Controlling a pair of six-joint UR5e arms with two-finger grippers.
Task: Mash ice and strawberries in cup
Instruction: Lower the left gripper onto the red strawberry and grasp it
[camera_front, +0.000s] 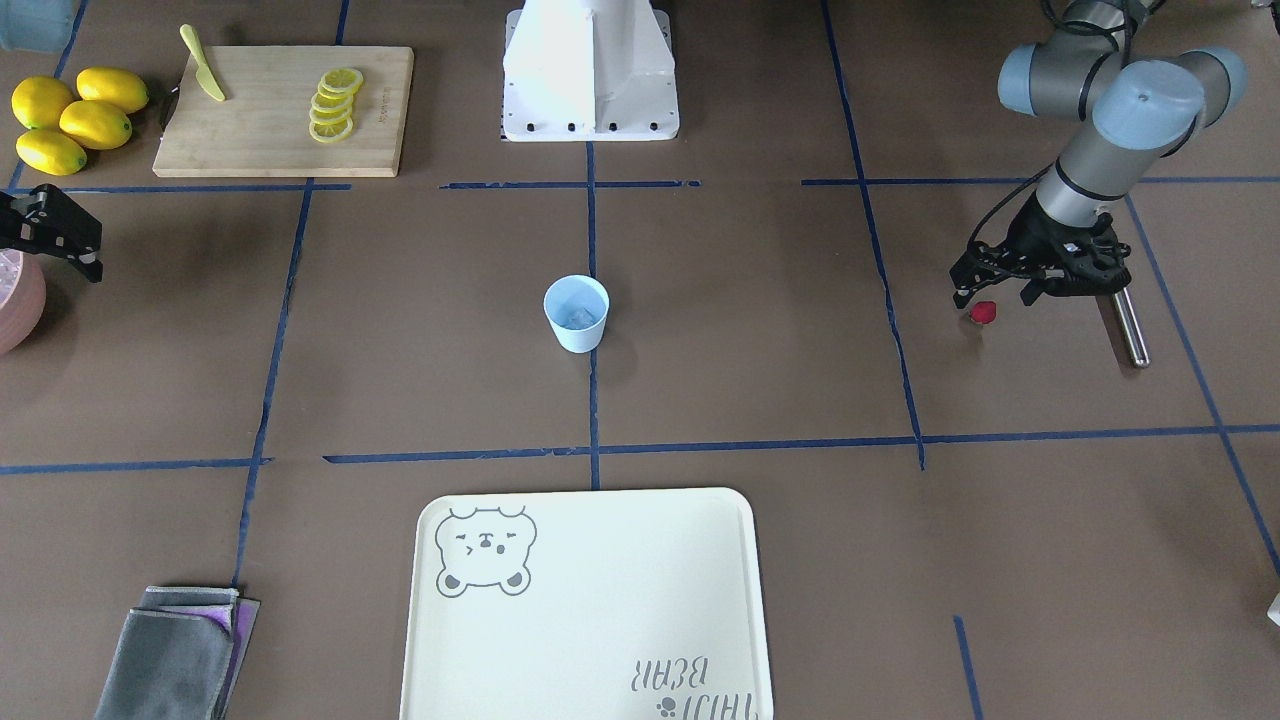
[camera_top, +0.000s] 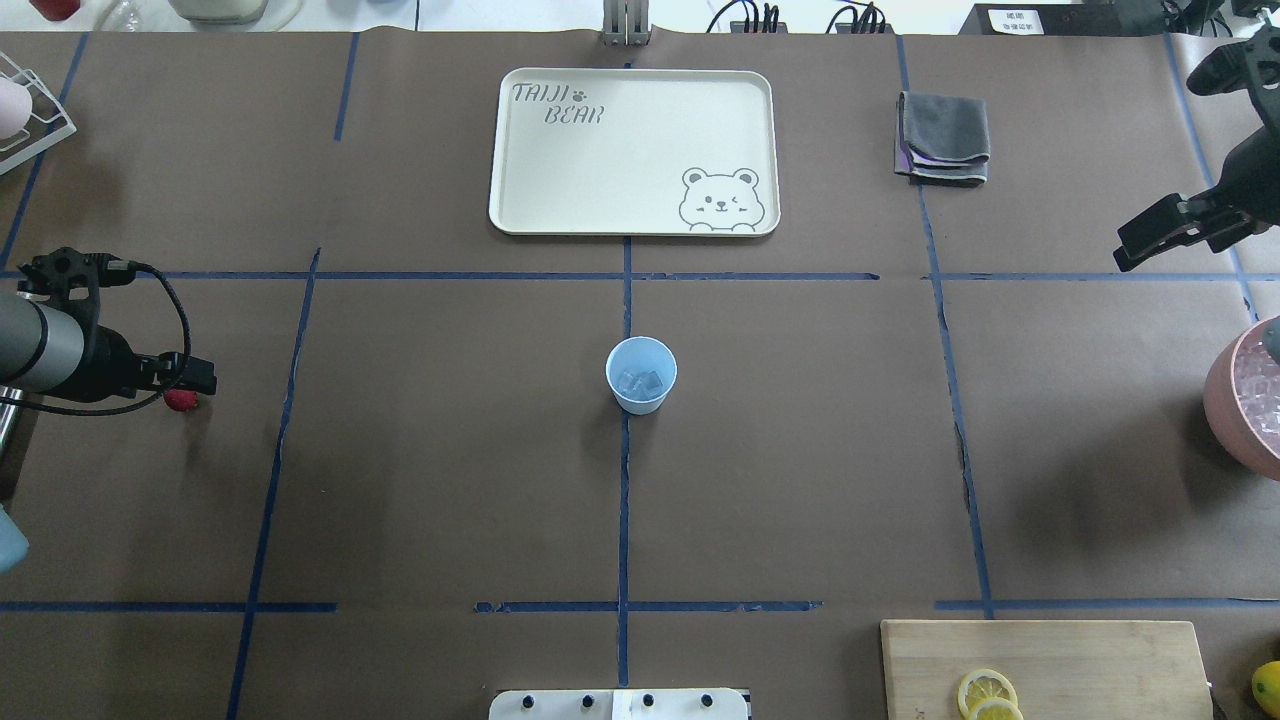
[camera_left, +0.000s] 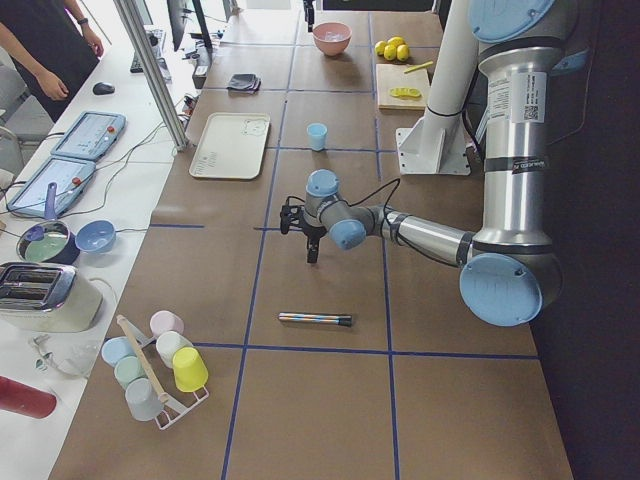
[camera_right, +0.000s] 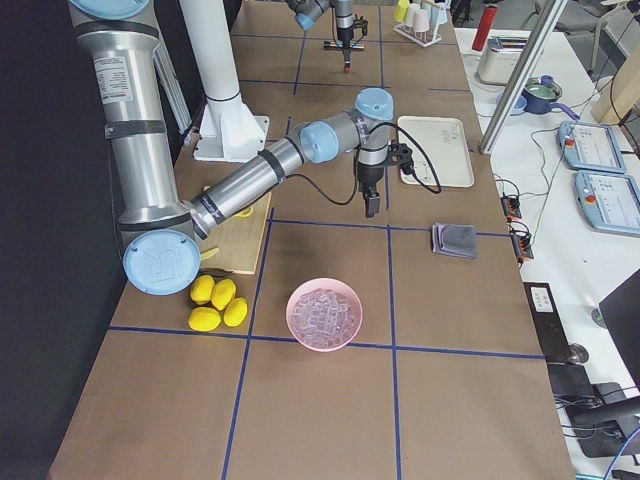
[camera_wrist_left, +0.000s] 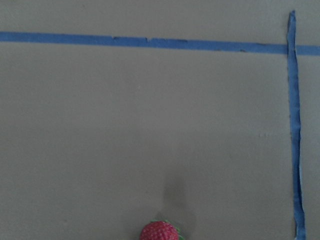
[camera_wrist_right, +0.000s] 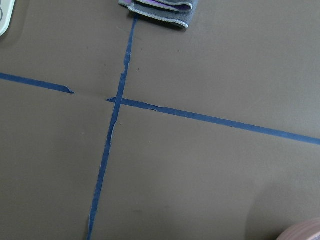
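The light-blue cup (camera_front: 577, 337) (camera_top: 640, 401) stands upright at the table's centre with ice cubes (camera_top: 641, 381) in it. One small red strawberry (camera_front: 985, 312) (camera_top: 181, 400) lies on the brown paper far out on my left side. My left gripper (camera_front: 995, 296) (camera_top: 192, 386) hangs just above it, open, its fingers still a little off to one side of the berry. In the left wrist view the strawberry (camera_wrist_left: 159, 231) shows at the bottom edge. Near the table's right end my right gripper (camera_top: 1125, 255) (camera_front: 92, 258) hovers open and holds nothing.
A metal rod (camera_front: 1131, 326) (camera_left: 315, 319) lies just outboard of the left gripper. A pink bowl of ice (camera_right: 324, 315) (camera_top: 1225, 400) sits under the right arm. Also here: cream tray (camera_top: 520, 215), folded grey cloth (camera_top: 944, 135), cutting board with lemon slices (camera_front: 250, 150), whole lemons (camera_front: 70, 120).
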